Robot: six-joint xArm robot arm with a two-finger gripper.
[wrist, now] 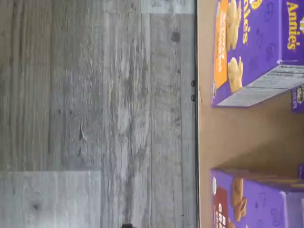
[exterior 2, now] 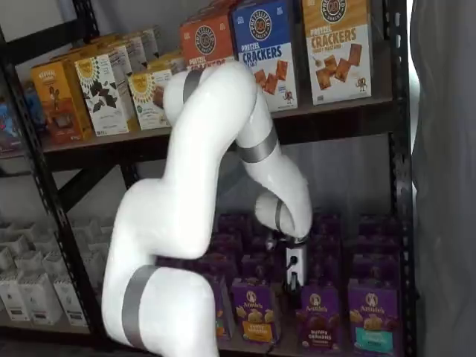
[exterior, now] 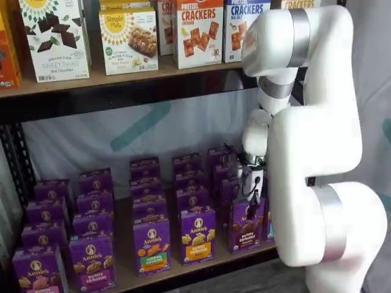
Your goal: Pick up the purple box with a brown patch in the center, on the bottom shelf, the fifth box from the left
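Purple box (exterior 2: 320, 318) with the dark brown cookie picture stands at the front of the bottom shelf (exterior 2: 282, 346), low and right of centre in both shelf views (exterior: 245, 227). I see the claw (exterior 2: 293, 281) hanging just above and left of it, black fingers side-on, so I cannot tell whether they are spread. My wrist view shows that box, other purple cartons (wrist: 256, 47) and grey plank floor (wrist: 95, 114).
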